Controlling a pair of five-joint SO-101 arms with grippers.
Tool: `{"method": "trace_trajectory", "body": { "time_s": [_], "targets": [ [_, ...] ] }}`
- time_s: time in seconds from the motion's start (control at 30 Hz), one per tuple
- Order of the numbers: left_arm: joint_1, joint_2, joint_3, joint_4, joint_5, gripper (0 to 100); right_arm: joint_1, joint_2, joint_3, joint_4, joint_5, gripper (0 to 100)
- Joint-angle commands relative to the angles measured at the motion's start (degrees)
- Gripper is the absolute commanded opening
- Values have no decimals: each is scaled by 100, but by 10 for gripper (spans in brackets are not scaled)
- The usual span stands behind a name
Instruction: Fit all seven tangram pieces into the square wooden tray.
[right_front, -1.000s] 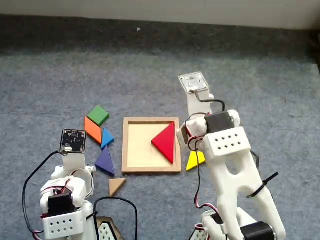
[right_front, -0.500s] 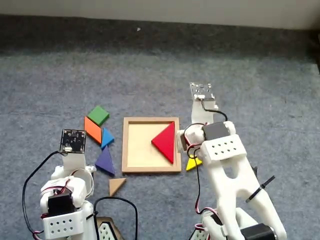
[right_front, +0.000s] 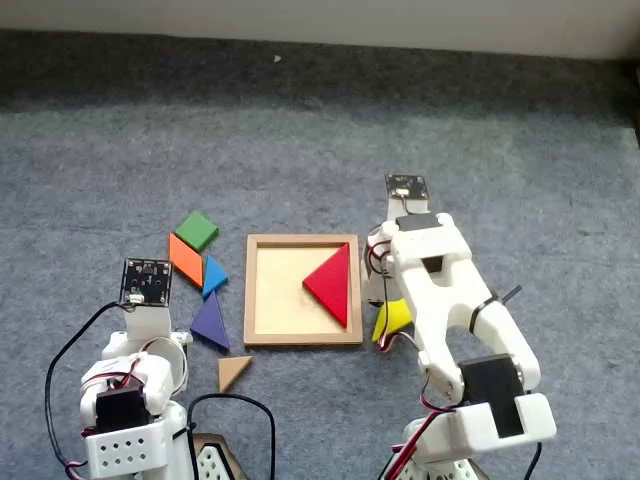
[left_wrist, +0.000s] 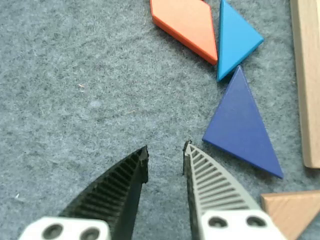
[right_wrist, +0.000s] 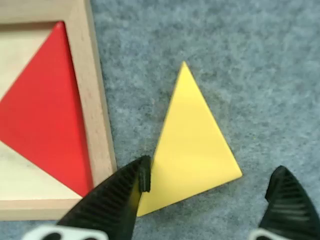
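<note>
1. Matting, grey and felt-like, is covering the whole table and running back to a darker band, with a pale wall strip showing beyond it.
2. Over at the right gripper, the fingers are spreading wide and straddling the yellow triangle, which is lying flat on the matting and ungripped.
3. The wooden tray is sitting just beside that gripper, with the red triangle lying inside against the wall nearest it.
4. The left gripper is hovering over bare matting, fingers parted only narrowly and holding nothing.
5. The dark blue triangle is lying just off its pale finger, the tan triangle right alongside, and the orange parallelogram and light blue triangle ahead of the tips.
6. Since a second ago the right arm has been drawing back and folding down over the yellow triangle, while the left arm and every piece are staying put.
</note>
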Motion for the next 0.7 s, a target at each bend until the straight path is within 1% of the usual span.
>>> {"method": "trace_trajectory", "body": {
  "time_s": [0.0, 0.23, 0.43, 0.67],
  "targets": [
    [-92, -171, 110, -88, 35, 133, 57, 224, -347, 40, -62, 351],
    [-92, -171, 110, -88, 35, 133, -84, 356, -338, -48, -53, 348],
    [-92, -171, 110, -88, 35, 133, -75, 356, -312, -251, -18, 262],
    [-92, -171, 110, -88, 35, 133, -66, 347, -303, -207, -18, 256]
  ]
}}
